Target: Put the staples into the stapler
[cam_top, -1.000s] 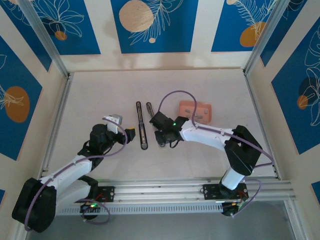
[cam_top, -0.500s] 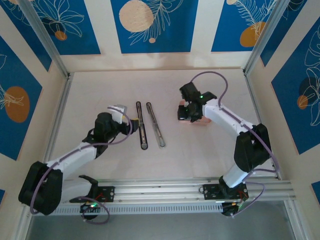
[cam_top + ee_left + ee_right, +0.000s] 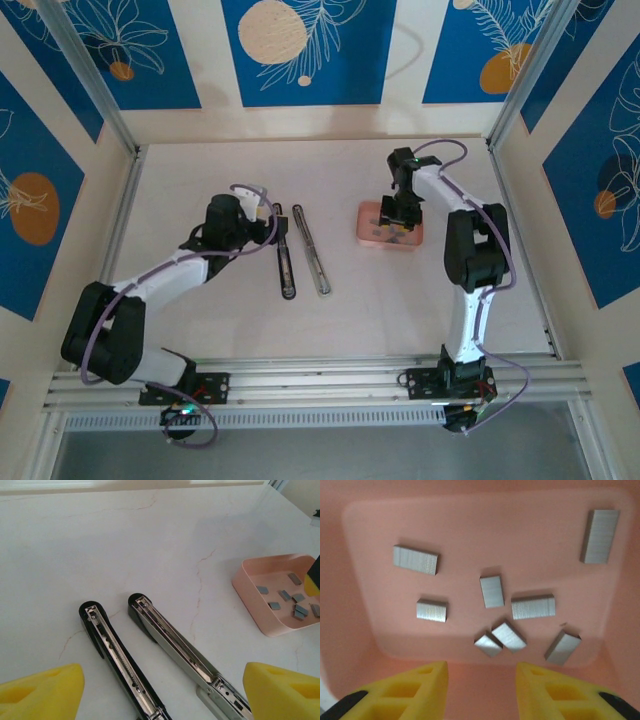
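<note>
Right gripper (image 3: 481,690): jaws parted, empty, low in frame above tray (image 3: 470,525). We should centre one of the staples (image 3: 492,591), mid-frame, squarely before pinching.

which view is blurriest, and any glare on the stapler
Right wrist view: softest, the staples slightly blurred against the pink tray. Left wrist view: the stapler is sharp, with bright glints along its metal rail; the left fingers at the bottom corners look softer. Top external view: even light, faint shadows.
</note>
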`<state>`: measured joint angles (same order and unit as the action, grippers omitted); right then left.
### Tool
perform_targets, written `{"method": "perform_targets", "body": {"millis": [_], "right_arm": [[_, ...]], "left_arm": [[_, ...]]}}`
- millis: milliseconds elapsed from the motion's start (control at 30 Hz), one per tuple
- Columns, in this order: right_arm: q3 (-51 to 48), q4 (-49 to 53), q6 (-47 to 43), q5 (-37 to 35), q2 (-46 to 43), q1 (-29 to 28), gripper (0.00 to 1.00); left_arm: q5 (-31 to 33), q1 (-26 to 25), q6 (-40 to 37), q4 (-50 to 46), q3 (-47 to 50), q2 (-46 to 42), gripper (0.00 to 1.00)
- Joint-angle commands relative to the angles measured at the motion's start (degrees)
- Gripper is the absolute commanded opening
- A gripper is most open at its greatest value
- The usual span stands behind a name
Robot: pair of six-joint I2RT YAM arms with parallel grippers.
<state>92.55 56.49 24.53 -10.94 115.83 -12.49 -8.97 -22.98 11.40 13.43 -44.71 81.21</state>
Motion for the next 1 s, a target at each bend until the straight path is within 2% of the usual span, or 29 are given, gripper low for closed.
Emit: {"method": "perform_targets", "body": {"millis": [0, 400, 733, 967], "right_arm": [[3.5, 1.7, -0.3, 1.0, 2.3, 0.4, 0.39], [5.4, -0.6, -3.2, -2.3, 7.0, 0.8, 0.33], [5.4, -2.6, -3.8, -1.5, 9.1, 1.2, 0.32], [5.5, -2.5, -4.0, -1.0, 11.0, 1.6, 0.23]], "left_arm": [[-0.3, 1.1, -1.0, -3.1, -3.1, 1.6, 0.83], [-0.4, 1.0, -0.1, -3.5, -6.0, 5.5, 0.82], [-0.3, 1.1, 0.5, -4.6, -6.8, 6.2, 0.81], [0.0, 1.0, 0.4, -5.7, -7.0, 5.9, 0.81]]}}
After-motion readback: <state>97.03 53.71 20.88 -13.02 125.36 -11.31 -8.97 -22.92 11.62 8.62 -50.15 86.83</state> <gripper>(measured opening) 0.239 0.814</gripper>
